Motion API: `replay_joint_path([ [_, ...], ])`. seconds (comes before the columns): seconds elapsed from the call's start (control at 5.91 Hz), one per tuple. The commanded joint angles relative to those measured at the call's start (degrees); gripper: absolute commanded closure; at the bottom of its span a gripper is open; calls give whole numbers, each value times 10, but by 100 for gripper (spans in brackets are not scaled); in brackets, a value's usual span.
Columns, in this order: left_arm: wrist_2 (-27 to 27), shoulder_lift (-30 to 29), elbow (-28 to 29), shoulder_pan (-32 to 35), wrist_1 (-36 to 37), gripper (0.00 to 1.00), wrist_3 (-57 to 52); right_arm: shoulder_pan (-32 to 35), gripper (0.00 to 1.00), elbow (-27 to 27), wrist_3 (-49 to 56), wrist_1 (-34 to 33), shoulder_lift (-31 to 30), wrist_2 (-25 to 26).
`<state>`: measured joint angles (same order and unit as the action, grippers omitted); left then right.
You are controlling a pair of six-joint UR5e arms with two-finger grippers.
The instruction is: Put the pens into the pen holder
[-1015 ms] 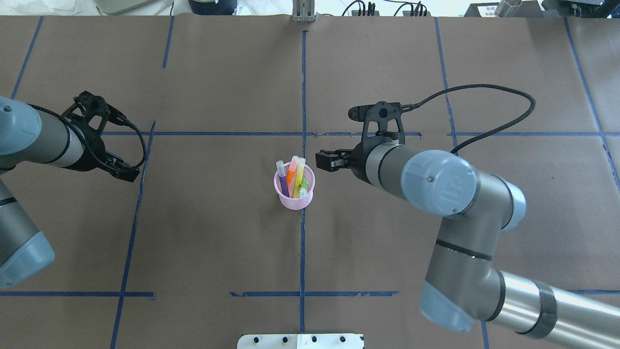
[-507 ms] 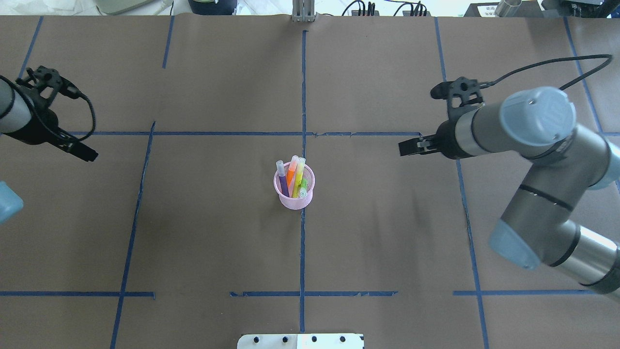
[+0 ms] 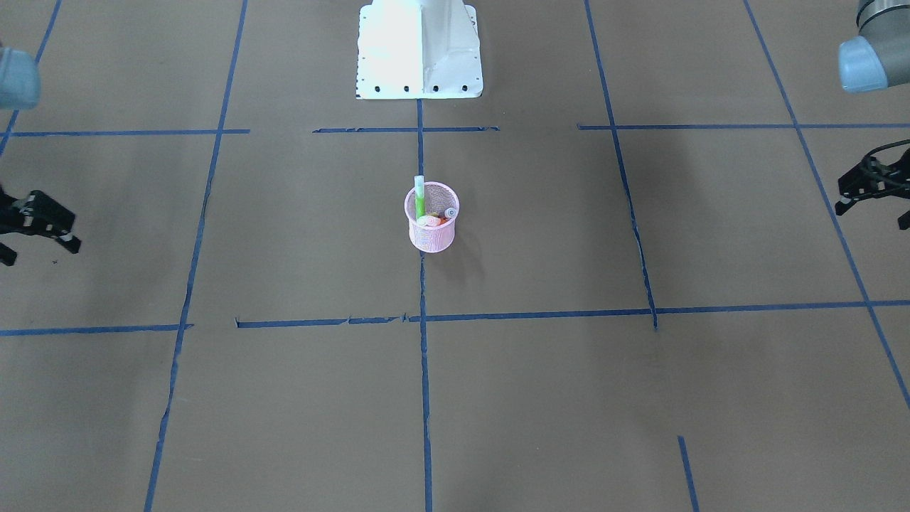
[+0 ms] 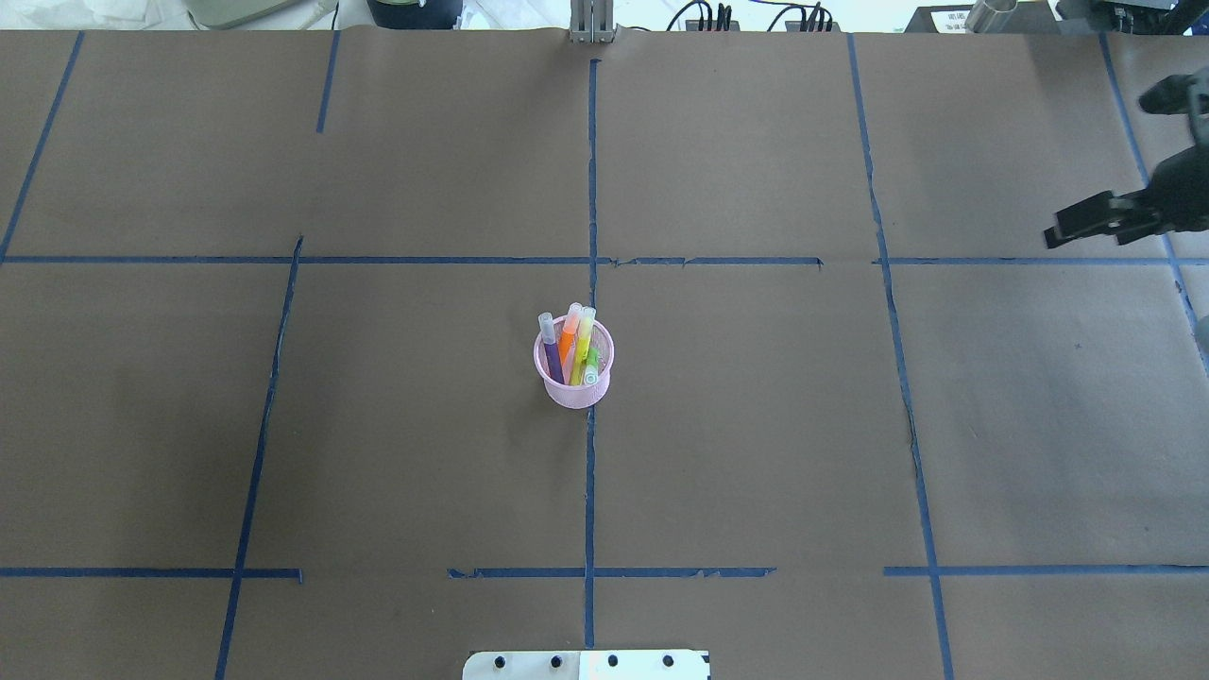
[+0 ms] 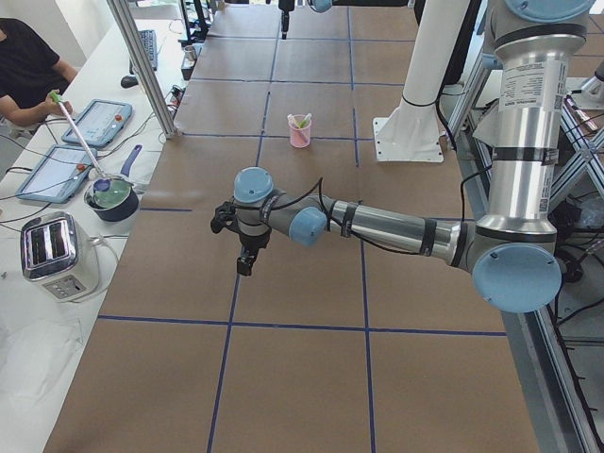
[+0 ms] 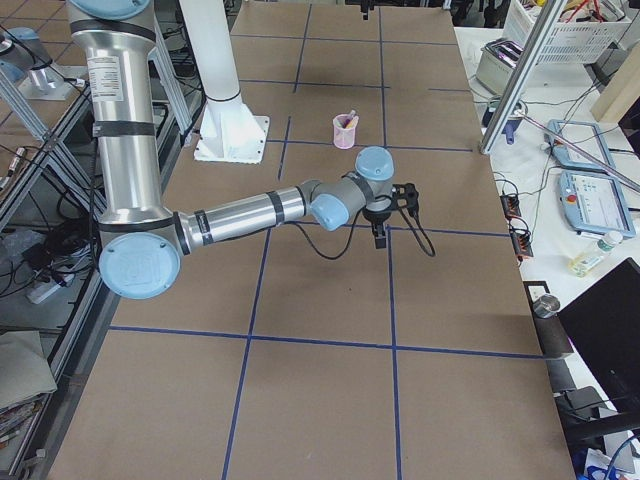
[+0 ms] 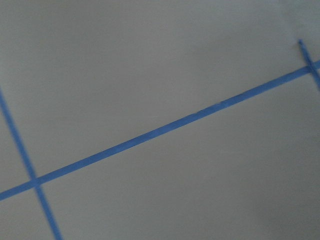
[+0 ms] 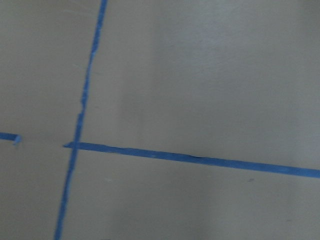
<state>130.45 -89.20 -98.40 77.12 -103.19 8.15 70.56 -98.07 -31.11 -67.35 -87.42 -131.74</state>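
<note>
The pink mesh pen holder (image 4: 573, 382) stands upright at the table's middle, on the centre tape line; it also shows in the front view (image 3: 431, 235). Inside it stand a purple pen (image 4: 551, 357), an orange pen (image 4: 568, 338), a yellow-green pen (image 4: 584, 338) and a short green one (image 4: 591, 366). No pen lies on the table. My right gripper (image 4: 1063, 231) hangs far right of the cup, and in the front view (image 3: 39, 252) its fingers look spread and empty. My left gripper (image 3: 873, 213) is far off on the other side, also looks open and empty, and is out of the overhead view.
Brown paper with blue tape lines (image 4: 590, 189) covers the table. The white robot base plate (image 3: 419, 50) sits at the near edge. A toaster (image 5: 52, 255), a pot (image 5: 111, 196) and tablets (image 5: 57, 172) lie on a side bench beyond the far edge.
Both arms have pulled away outward from the cup. The right gripper went from beside the cup to the far right edge; the left arm left the overhead view. Cup and pens have not moved.
</note>
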Motion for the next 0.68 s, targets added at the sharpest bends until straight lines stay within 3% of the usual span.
replay_joint_path([
  [0.0,36,8,-10,56,81,0,-1,119,1,87,191,-14,-20,-22],
  [0.34,40,26,-39,132,103,0,-23,212,1,112,410,-134,-27,-41],
  [0.51,36,23,-34,131,152,0,-57,217,0,112,442,-193,-23,-34],
])
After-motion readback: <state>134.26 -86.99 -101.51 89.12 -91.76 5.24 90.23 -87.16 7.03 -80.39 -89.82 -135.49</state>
